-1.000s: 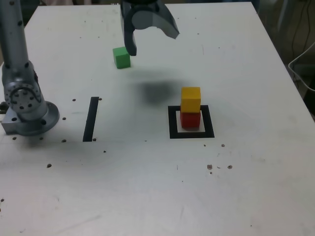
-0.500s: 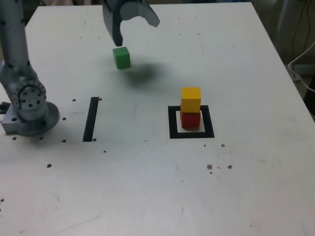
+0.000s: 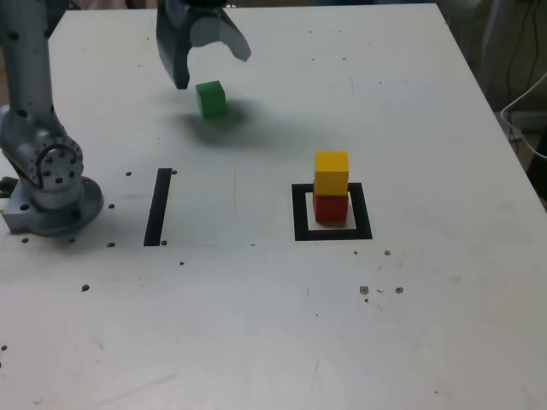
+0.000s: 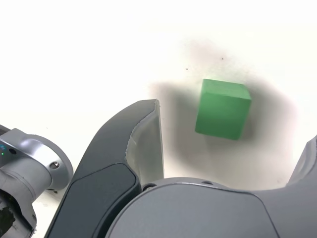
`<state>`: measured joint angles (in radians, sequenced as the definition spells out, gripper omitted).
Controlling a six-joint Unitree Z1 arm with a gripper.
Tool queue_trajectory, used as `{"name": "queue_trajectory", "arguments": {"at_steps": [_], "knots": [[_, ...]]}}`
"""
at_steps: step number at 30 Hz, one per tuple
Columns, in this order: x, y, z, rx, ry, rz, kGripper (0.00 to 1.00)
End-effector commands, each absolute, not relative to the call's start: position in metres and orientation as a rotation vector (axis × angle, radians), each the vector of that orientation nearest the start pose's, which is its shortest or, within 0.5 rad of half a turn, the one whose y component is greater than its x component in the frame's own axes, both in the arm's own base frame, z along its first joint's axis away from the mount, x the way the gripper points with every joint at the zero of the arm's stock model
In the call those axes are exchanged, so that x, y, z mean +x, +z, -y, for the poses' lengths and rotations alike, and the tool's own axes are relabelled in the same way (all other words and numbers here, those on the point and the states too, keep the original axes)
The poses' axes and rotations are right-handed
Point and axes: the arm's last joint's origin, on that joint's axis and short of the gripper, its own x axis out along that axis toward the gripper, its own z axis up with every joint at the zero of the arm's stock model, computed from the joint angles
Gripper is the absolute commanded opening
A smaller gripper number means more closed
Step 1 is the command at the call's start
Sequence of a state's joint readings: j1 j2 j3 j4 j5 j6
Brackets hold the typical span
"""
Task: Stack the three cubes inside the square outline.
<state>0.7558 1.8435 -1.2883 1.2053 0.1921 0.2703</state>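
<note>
Overhead, the gripper point(image 3: 211, 70) hangs wide open and empty above the green cube point(image 3: 211, 99), fingers pointing down.

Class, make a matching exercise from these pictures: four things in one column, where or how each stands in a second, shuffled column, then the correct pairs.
Things
1. red cube
2. yellow cube
3. green cube
4. pincer

Places or states
A. alone on the bare table, outside the square outline
B. open and empty, just above one cube
C. on the white centre of the square outline
D. on top of another cube

Pairs: 1-C, 2-D, 3-A, 4-B
</note>
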Motion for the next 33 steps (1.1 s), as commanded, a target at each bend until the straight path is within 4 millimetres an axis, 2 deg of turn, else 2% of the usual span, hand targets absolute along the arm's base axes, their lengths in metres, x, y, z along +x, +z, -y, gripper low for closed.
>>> {"name": "queue_trajectory", "arguments": {"at_steps": [1,7,14,23,28,33], "knots": [[0.205,0.250,-0.207,-0.323,0.424,-1.812,0.97],[0.209,0.233,-0.216,-0.337,0.423,-1.823,0.92],[0.211,0.225,-0.226,-0.345,0.442,-1.812,0.86],[0.213,0.225,-0.228,-0.369,0.403,-1.807,0.64],[0.215,0.220,-0.226,-0.385,0.357,-1.811,0.60],[0.218,0.215,-0.226,-0.387,0.338,-1.820,0.60]]}}
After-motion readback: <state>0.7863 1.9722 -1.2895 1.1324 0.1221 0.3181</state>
